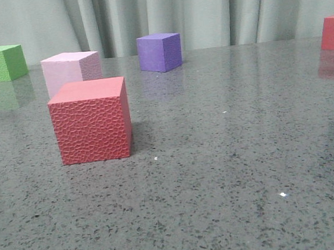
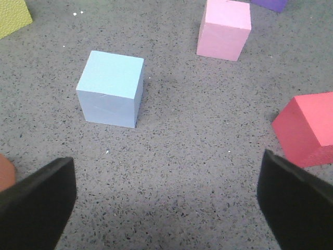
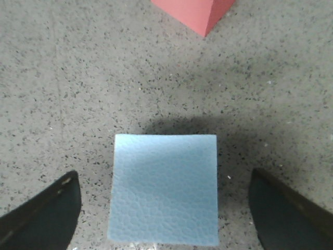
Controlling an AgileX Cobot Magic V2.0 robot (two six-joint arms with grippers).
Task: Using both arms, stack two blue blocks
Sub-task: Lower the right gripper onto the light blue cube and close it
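On the speckled grey surface [image 1: 220, 173], both pale-blue foam cubes sit apart, unstacked: one [image 3: 164, 188] between the right gripper's [image 3: 164, 219] spread fingers, the other [image 2: 111, 88] ahead of the left gripper [image 2: 166, 203], fingers released. No grasp yet.

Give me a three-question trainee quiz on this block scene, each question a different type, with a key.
1. True or false: the right gripper is shut on a blue block.
2. In the front view, which cube stands nearest the camera? A green cube B red cube C purple cube
3. Fill in: in the left wrist view, the open left gripper has a second blue block ahead, standing on the ____.

Key: 1 false; 2 B; 3 table.
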